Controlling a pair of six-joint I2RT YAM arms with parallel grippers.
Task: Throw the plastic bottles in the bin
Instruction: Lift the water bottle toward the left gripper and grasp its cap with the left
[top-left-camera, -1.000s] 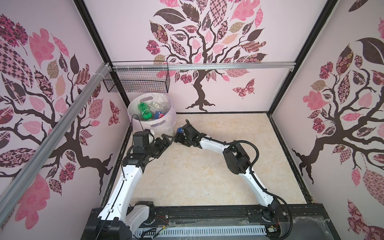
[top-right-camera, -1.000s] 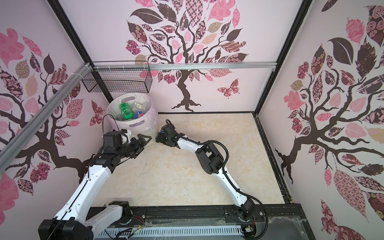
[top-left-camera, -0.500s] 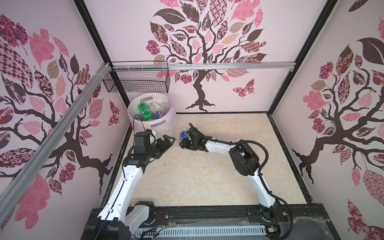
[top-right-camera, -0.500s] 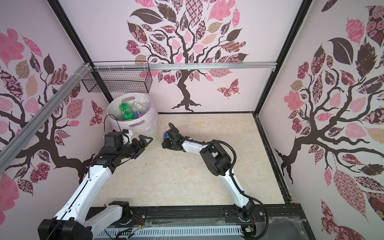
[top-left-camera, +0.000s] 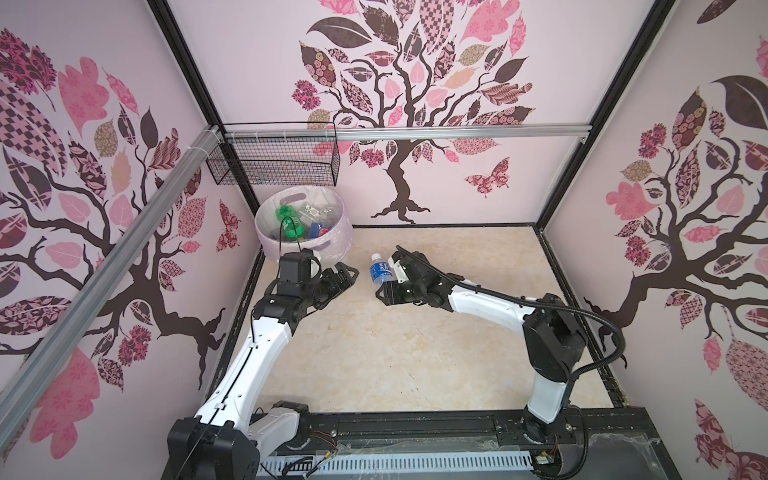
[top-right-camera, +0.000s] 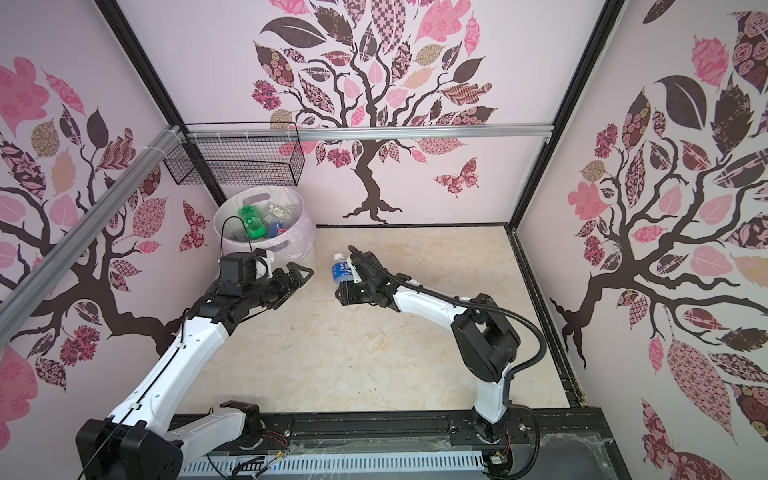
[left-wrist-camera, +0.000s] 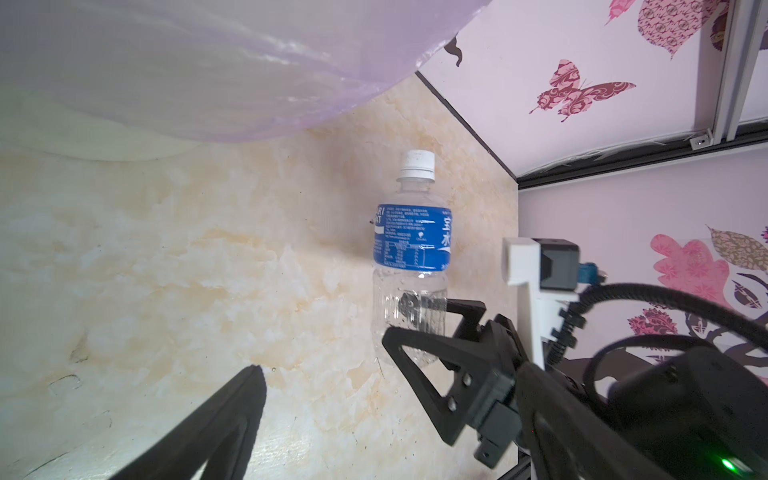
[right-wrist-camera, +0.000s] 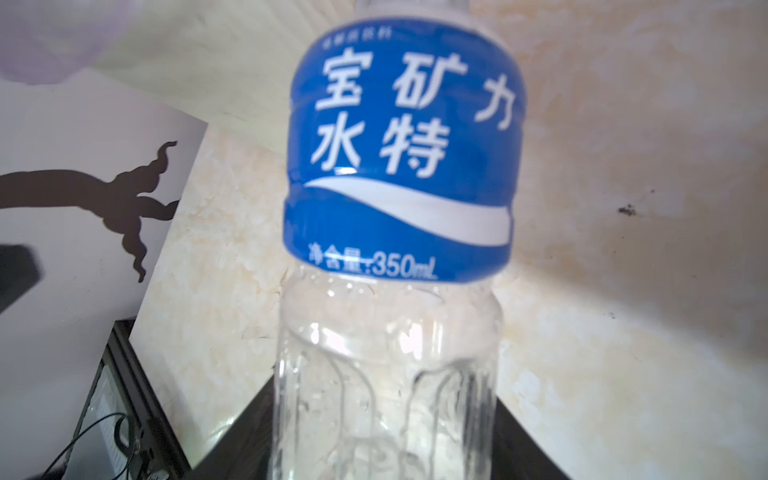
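Right gripper (top-left-camera: 383, 279) backs off from bin (top-left-camera: 266, 239), clamped low on bottle (top-left-camera: 379, 270); likely light, crushable, slick. Left gripper (top-left-camera: 347, 274) gapes, empty.

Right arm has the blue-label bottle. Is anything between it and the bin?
Nothing sits squarely between the blue-label bottle and the bin. The open left gripper hovers close beside that path, in front of the bin; the bottle must also clear the bin's near wall.
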